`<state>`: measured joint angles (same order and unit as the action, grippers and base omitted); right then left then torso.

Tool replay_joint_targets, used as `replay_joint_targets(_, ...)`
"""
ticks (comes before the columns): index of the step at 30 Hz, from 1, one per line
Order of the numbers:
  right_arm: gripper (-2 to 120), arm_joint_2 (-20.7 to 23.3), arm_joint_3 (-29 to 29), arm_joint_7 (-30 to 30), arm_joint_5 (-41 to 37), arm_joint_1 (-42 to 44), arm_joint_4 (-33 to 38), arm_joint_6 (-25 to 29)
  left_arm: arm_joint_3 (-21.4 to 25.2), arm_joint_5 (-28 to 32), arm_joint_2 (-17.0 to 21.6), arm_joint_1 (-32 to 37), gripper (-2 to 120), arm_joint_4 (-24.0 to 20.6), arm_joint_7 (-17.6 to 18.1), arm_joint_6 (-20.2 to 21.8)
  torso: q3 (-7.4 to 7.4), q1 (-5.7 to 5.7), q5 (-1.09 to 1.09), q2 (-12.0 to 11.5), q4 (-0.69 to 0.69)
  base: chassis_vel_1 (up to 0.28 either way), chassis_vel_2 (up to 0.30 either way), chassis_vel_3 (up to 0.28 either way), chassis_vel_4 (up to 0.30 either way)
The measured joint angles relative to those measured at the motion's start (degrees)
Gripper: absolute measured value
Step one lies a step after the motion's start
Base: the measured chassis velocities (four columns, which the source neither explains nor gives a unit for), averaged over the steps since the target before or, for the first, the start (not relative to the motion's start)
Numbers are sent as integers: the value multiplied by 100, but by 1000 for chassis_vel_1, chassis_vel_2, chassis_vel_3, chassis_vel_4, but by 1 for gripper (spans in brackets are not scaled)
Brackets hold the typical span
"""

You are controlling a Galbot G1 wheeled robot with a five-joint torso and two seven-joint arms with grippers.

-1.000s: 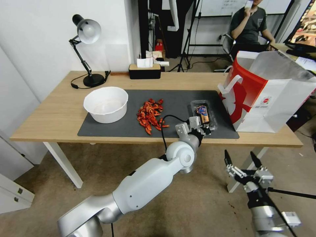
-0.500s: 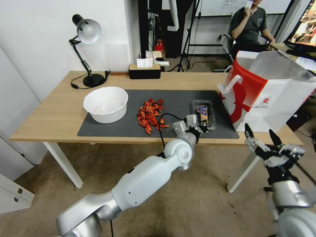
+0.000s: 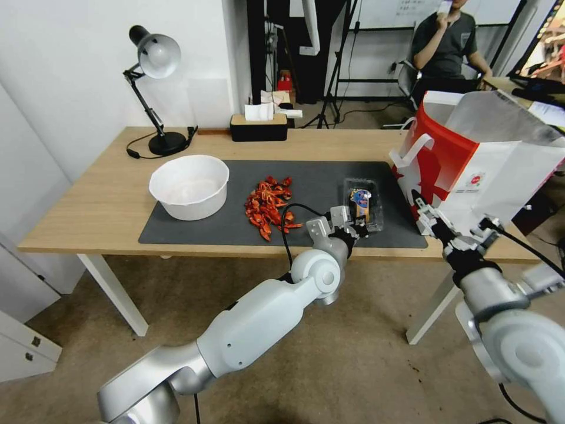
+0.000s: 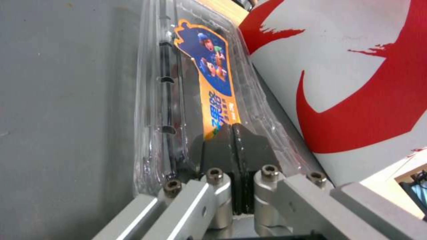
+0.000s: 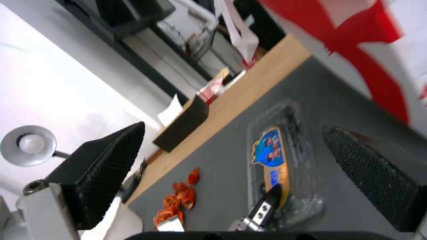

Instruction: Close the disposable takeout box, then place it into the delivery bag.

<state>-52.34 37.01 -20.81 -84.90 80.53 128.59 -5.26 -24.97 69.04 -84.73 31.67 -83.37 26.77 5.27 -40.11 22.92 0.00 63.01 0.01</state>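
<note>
Pale wood table [image 3: 106,206], dark grey mat [image 3: 200,229] across its middle. Left to right on it, as the head view has it: black desk lamp [image 3: 154,88] at the back corner, round white bowl [image 3: 189,185] on the mat, heap of red shells [image 3: 268,206] just left of the left gripper, black tissue box [image 3: 259,126] at the back edge.

Left gripper [image 3: 352,222]: at the near end of the disposable takeout box [image 3: 365,203], above the mat's near edge. Left wrist view: the two dark fingers [image 4: 219,151] pressed flat together, no gap, tips lying on top of the clear lid. Not clamped around the box, just resting on it. Box lid is down; orange and blue label [image 4: 216,86] visible through the plastic. Box lies flat on the mat, extending away from the gripper.

Delivery bag [image 3: 477,159]: stands upright, mouth open, just right of the box; red and white panel close beside the box's long side in the left wrist view, contact not determinable.

Right gripper [image 3: 452,221]: raised in front of the bag's lower near corner, right of the box, apart from it. Right wrist view: the two black textured pads [image 5: 104,170] spread wide, nothing between them; box [image 5: 285,163] lies beyond the gap.
</note>
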Motion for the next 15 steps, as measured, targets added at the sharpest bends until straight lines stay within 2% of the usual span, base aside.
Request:
replay_joint_targets(8, 100, 339, -312, -228, -579, -717, -337, -329, 1, 13, -33, -1, 0, 39, 9, -22, 0, 0, 0, 0, 0, 0, 0, 0, 0)
replay_joint_targets(12, 100, 522, -588, -527, -983, -1256, -560, -766, 5, 57, -50, -12, 0, 58, 14, -31, 0, 0, 0, 0, -1, 0, 0, 0, 0)
replay_joint_targets(15, 100, 573, -830, -684, -1059, -1594, -737, -878, 5, 58, -67, -11, 0, 72, 16, -35, 0, 0, 0, 0, 0, 0, 0, 0, 0)
